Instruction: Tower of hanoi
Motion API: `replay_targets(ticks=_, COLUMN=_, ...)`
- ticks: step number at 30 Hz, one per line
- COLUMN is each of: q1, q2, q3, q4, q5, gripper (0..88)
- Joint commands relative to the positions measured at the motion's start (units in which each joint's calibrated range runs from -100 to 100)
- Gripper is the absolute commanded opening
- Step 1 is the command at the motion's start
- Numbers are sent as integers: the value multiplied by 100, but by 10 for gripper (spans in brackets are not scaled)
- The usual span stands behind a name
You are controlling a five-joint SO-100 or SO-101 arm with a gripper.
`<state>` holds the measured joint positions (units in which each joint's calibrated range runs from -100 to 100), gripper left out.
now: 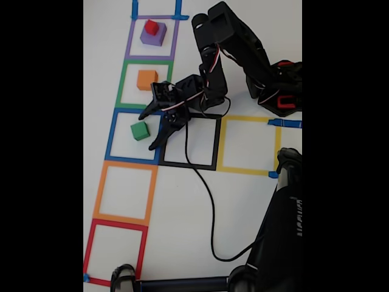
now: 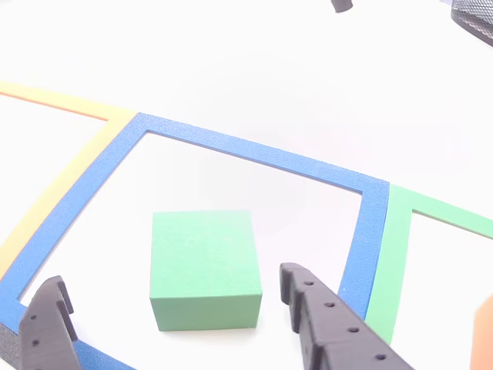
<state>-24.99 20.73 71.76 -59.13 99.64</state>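
The small solid green cube [image 2: 204,266] sat on the white tabletop [image 2: 254,69] just ahead of the black fingers [image 2: 312,308], centred in their open gap, untouched.

The place looks like a hobby or lab robotics bench. A plain white table [image 1: 243,207] carries taped coloured square outlines [image 1: 124,193], a small black arm [image 1: 243,55] with exposed wiring, and a loose black cable [image 1: 209,210].
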Motion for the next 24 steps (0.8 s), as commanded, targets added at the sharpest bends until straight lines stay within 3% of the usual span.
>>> replay_targets(ticks=1, q1=6, q2=103, q3=-221, q4=-168, q5=36, gripper=304)
replay_targets(ticks=10, q1=-42, q2=346, q3=-494, q4=-192, q5=36, gripper=241)
replay_targets(ticks=24, q1=-215, q2=426, q3=-585, q4=-168, q5=36, gripper=62)
